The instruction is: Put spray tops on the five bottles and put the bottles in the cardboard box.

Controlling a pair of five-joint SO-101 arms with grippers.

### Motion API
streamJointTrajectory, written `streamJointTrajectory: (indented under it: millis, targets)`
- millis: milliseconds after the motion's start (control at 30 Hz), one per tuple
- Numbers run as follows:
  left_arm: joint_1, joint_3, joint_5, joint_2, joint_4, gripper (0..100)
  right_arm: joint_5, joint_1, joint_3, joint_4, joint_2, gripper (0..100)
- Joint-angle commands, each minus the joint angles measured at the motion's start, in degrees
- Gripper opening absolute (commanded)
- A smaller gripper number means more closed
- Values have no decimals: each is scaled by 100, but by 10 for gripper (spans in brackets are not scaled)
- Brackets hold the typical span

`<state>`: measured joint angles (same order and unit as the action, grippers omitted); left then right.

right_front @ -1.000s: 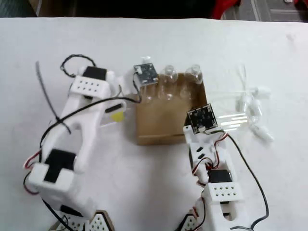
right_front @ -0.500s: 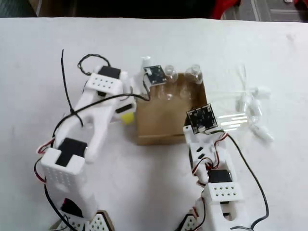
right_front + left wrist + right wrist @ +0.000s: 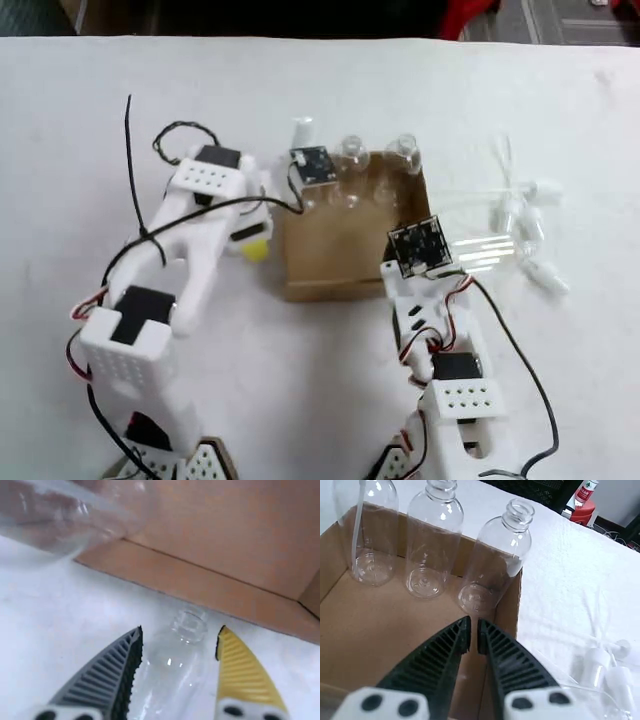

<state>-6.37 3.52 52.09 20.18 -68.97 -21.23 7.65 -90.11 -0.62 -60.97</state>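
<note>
The cardboard box (image 3: 330, 262) lies mid-table. Three clear bottles stand along its far wall: one (image 3: 370, 535) with a dip tube inside and a white spray top (image 3: 302, 131), and two open-necked ones (image 3: 432, 540) (image 3: 495, 555). My left gripper (image 3: 179, 630) is beside the box's left wall (image 3: 210, 592), its grey and yellow fingers open around the body of a topless clear bottle (image 3: 172, 677) whose neck points at the box. In the high view its yellow finger (image 3: 256, 245) shows there. My right gripper (image 3: 474, 622) hangs shut and empty over the box's near right part.
Loose spray tops with thin tubes (image 3: 525, 225) lie on the white table right of the box, also seen from the right wrist (image 3: 602, 667). A blurred bottle (image 3: 55, 515) sits very close to the left wrist camera. Cables trail from both arms.
The left arm swung toward the box's far left corner, then settled slightly back. The right arm has not moved.
</note>
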Motion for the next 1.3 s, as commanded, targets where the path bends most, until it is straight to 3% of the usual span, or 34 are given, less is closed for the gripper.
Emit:
streamJointTrajectory:
  millis: [0,267,533,800,933,1267]
  targets:
    - [295,-26,220,-110,9,229,-62,13,35,110,13,18]
    - [1051,-35,738,-189,-334,229,-62,13,35,110,13,18]
    - [901,-26,844,-752,-527,229,-62,13,35,110,13,18]
    - [391,-79,1143,-330,-519,229,-62,13,35,110,13,18]
    - [444,-26,1679,-119,-554,229,-62,13,35,110,13,18]
    - [576,-18,1793,-4,-360,229,-70,13,35,110,13,18]
